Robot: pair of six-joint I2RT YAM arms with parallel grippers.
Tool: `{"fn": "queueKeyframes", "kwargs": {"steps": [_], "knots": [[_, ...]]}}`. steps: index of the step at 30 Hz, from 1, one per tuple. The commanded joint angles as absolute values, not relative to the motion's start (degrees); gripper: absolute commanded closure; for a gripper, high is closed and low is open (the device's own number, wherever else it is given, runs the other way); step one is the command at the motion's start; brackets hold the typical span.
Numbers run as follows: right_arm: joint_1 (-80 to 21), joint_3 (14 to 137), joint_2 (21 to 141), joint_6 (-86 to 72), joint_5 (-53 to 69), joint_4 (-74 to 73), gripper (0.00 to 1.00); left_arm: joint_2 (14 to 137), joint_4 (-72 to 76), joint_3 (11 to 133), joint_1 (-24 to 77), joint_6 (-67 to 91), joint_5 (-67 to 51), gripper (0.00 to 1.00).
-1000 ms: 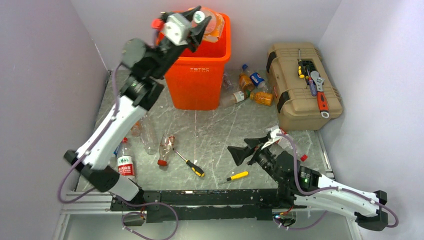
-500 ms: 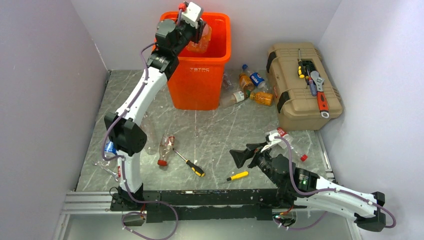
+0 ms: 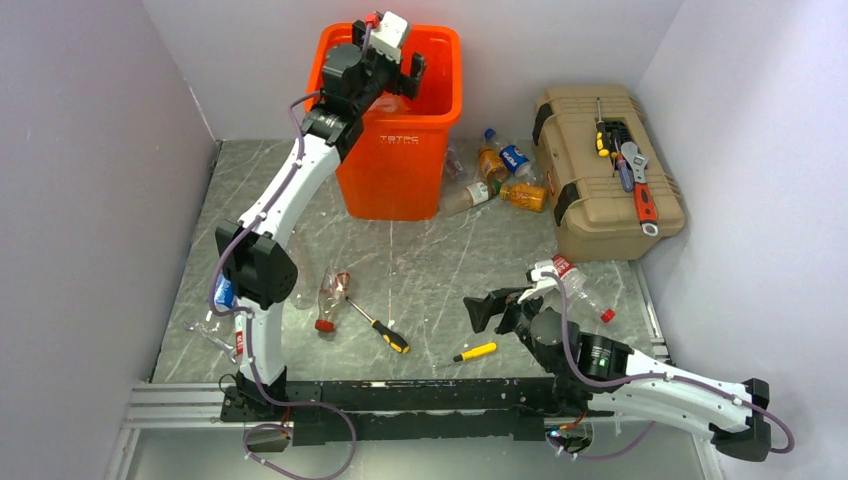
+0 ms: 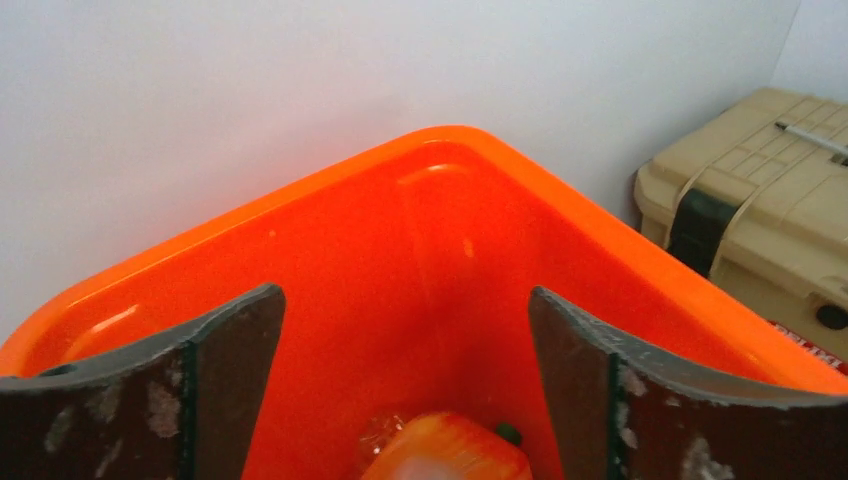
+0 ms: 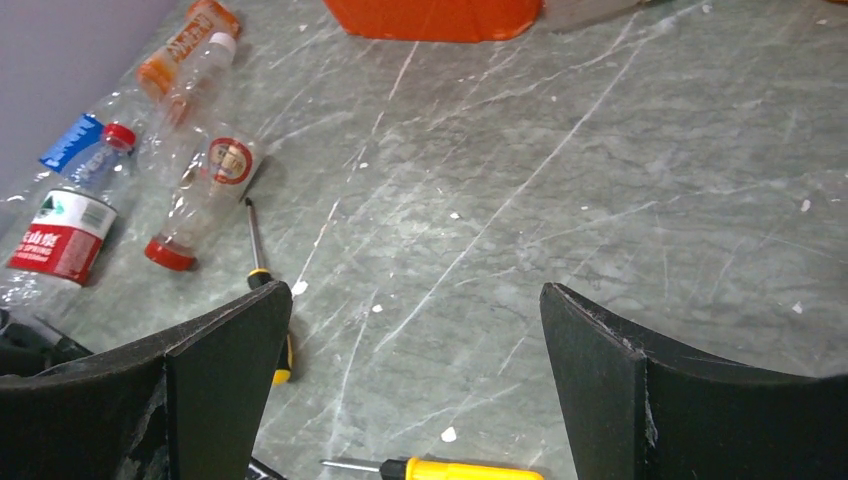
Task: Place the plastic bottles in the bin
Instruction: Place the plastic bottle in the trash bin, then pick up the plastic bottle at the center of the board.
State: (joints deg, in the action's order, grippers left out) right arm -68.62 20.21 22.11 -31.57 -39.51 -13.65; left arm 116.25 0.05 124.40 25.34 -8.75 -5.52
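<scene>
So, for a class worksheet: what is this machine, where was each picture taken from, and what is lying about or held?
Two robot arms stand at the near edge of a table. One picture looks down from a fixed camera above; the other two come from wrist cameras, looking out between their own fingers. The left gripper hangs open over the orange bin, holding nothing; an orange bottle lies inside. The right gripper, also open and empty, is low over the table. There lie more bottles, two screwdrivers and a tan toolbox with tools on top.

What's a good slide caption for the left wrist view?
Open fingers over the orange bin, an orange bottle inside.
</scene>
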Motion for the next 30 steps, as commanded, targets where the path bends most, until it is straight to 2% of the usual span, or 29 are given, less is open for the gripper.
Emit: {"fn": "queueKeyframes", "kwargs": {"steps": [1,8,13,17,23,26,30], "knots": [[-68.7,23.8,23.6,-31.0,-42.7,-13.4,0.0,108.1,3.6,124.7,25.7,-7.4,-4.7,0.01],[-68.6,28.7,24.8,-35.4,-49.0,-19.0,0.0,93.2,0.7,116.1,26.4,-4.1,0.9,0.01],[-68.5,33.8,29.2,-40.4,-55.0,-27.4,0.0,77.2,-7.1,101.1,26.4,-3.3,12.4,0.01],[-68.2,35.8,32.3,-40.2,-55.6,-26.6,0.0,63.2,-13.1,87.6,26.4,-1.8,20.3,0.01],[-63.6,36.1,40.8,-36.0,-42.1,-16.6,0.0,52.3,-24.1,75.5,26.4,-0.9,28.4,0.01],[-57.5,36.6,48.1,-35.4,-27.4,-12.0,0.0,51.8,-32.6,72.2,26.3,4.2,32.8,0.01],[-54.1,36.3,58.3,-35.7,-10.4,-3.7,0.0,51.8,-37.9,66.4,26.1,11.8,26.8,0.01]]}}
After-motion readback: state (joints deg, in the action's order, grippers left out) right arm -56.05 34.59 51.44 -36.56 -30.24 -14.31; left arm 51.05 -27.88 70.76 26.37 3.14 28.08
